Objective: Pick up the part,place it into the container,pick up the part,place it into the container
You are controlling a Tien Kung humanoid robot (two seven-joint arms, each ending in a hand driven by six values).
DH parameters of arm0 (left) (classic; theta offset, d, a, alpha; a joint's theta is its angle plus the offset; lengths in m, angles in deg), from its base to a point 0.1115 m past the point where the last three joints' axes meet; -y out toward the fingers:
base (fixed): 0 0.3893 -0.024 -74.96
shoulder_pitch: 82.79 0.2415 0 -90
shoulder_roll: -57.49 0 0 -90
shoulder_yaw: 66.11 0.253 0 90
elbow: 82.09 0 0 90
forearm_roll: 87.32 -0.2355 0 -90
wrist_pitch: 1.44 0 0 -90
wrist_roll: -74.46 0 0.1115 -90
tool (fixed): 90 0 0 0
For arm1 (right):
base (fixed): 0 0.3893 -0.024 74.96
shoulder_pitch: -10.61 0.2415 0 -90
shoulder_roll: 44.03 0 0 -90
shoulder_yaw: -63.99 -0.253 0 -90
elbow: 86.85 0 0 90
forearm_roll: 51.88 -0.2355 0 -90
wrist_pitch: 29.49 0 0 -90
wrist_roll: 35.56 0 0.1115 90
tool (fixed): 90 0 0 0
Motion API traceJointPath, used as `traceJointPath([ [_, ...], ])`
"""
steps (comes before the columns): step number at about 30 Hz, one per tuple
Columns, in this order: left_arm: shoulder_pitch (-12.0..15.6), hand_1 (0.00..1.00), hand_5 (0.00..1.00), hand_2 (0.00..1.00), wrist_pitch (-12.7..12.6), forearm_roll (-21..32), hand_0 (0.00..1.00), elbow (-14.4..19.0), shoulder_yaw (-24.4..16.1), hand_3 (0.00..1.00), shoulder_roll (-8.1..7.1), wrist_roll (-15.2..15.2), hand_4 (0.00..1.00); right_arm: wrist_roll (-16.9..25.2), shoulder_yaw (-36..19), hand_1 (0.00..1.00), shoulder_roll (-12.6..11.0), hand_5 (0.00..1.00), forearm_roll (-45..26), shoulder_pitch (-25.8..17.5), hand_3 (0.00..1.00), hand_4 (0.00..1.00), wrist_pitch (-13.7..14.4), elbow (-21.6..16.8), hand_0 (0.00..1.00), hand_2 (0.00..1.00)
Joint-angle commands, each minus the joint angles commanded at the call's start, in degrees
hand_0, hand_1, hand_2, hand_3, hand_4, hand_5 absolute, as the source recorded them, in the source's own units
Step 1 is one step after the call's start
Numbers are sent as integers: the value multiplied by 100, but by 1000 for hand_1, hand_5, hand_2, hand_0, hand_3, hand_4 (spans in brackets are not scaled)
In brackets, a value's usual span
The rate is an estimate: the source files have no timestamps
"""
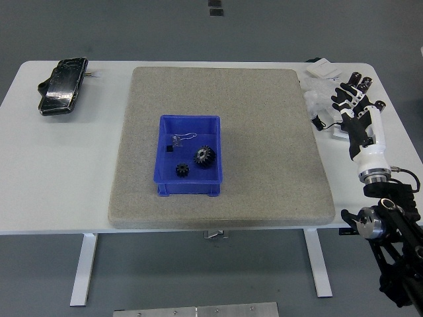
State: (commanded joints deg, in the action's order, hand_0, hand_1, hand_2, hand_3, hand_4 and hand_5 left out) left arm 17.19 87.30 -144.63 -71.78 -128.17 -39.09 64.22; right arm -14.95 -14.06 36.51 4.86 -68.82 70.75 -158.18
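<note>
R hand [357, 112] hangs over the table's right edge, fingers spread, holding nothing. Blue container [190, 156] sits mid-mat; big gear [204, 156], small gear [182, 170] and a wire clip [183, 139] lie inside. No loose part visible on the mat [264, 132], so both placements look done; best to park the arm clear of the bin. No readable labels anywhere, incl. far-left black pouch [62, 86].

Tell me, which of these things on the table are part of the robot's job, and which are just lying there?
Part of the job:
- blue bin
- large black gear in the bin
- small black gear in the bin
- right robot hand, open, holding nothing

Just lying about:
- grey mat
- black bundle at far left
- plastic bags
- dark cylinders at far right
</note>
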Motion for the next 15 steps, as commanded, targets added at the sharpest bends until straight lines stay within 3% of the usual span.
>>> traceJointPath([
  [15, -33, 567, 254, 564, 1, -40, 643, 0, -58, 609, -16, 12, 680, -40, -152, 736, -27, 436, 31, -164, 709, 725, -4, -128, 801, 759],
])
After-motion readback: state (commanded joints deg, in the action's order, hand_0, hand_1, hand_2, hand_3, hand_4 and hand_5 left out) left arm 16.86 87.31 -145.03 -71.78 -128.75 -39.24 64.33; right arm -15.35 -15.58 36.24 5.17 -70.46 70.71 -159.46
